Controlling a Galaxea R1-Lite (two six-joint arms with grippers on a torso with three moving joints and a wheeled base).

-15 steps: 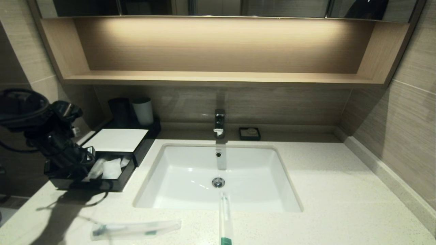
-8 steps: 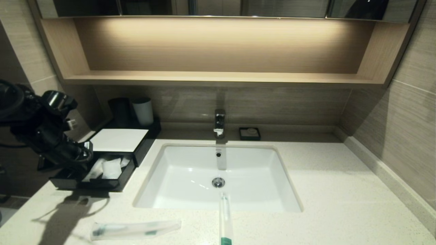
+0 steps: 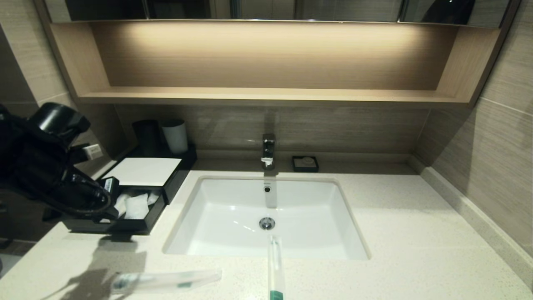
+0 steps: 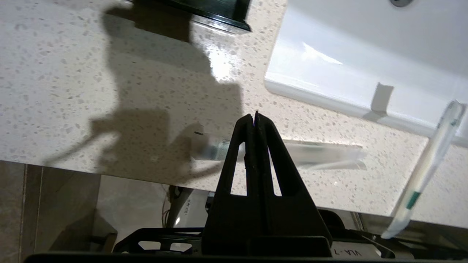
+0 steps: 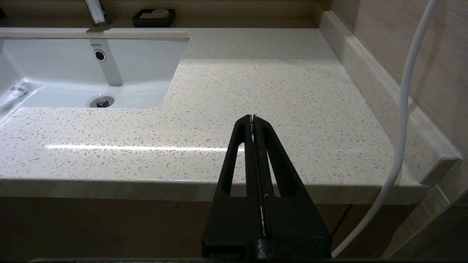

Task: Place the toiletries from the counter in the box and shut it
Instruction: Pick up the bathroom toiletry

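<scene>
A black box (image 3: 137,225) stands at the counter's left with small white packets (image 3: 135,205) in its open compartment and a white flat cover (image 3: 143,171) over the part behind it. A toothbrush in a clear wrapper (image 3: 166,281) lies on the front counter and also shows in the left wrist view (image 4: 321,153). A second wrapped toothbrush (image 3: 275,271) lies across the sink's front rim and shows in that view too (image 4: 427,168). My left arm (image 3: 58,175) hangs in front of the box. My left gripper (image 4: 255,117) is shut and empty, above the first toothbrush. My right gripper (image 5: 252,118) is shut and empty at the counter's front right edge.
The white sink (image 3: 266,250) fills the middle, with a faucet (image 3: 268,150) behind it. A black soap dish (image 3: 305,163) sits at the back. Two cups (image 3: 175,135) stand behind the box. A white cable (image 5: 402,109) hangs beside the right wall.
My left arm has drawn back from over the box and turned toward the front counter. Its shadow now reaches the wrapped toothbrush. The toiletries have not moved.
</scene>
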